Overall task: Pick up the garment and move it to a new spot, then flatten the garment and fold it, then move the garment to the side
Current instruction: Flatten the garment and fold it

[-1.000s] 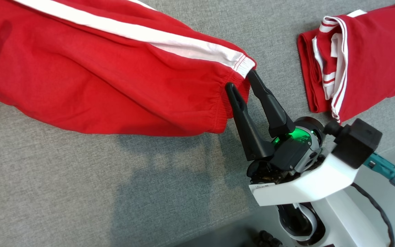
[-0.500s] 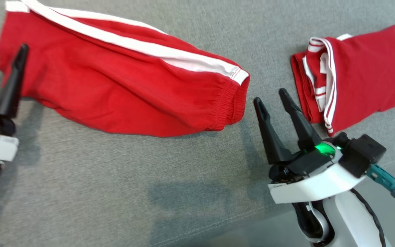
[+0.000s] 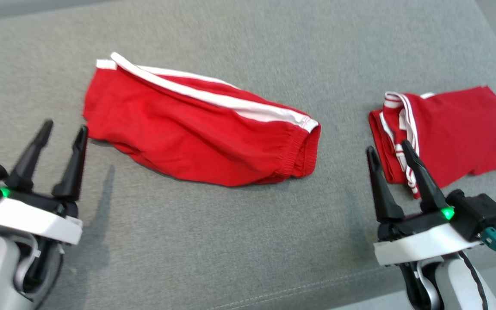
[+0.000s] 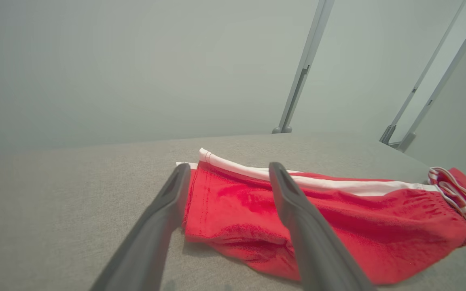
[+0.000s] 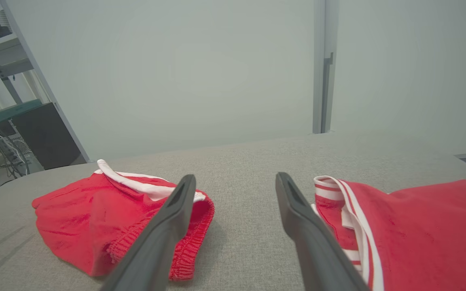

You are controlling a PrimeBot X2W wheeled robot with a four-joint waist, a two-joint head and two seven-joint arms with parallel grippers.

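Note:
The garment (image 3: pixel 196 133) is a pair of red shorts with a white side stripe, folded and lying flat on the grey padded surface (image 3: pixel 213 241). It also appears in the left wrist view (image 4: pixel 338 218) and the right wrist view (image 5: pixel 95 218). My left gripper (image 3: pixel 65 129) is open at the lower left, its tips just short of the garment's left end. My right gripper (image 3: pixel 388 146) is open at the lower right, between the garment's elastic waistband and a second red piece. Nothing is held between either pair of fingers.
A second folded red garment with white trim (image 3: pixel 450 129) lies at the right, close to my right gripper's far finger. The surface's front edge runs past the lower right corner (image 3: pixel 360 297). A wall and metal frame posts (image 4: pixel 301 72) stand beyond the surface.
Both grippers have let go of the garment and drawn back toward me. The head camera has risen, so the whole scene looks smaller and lower.

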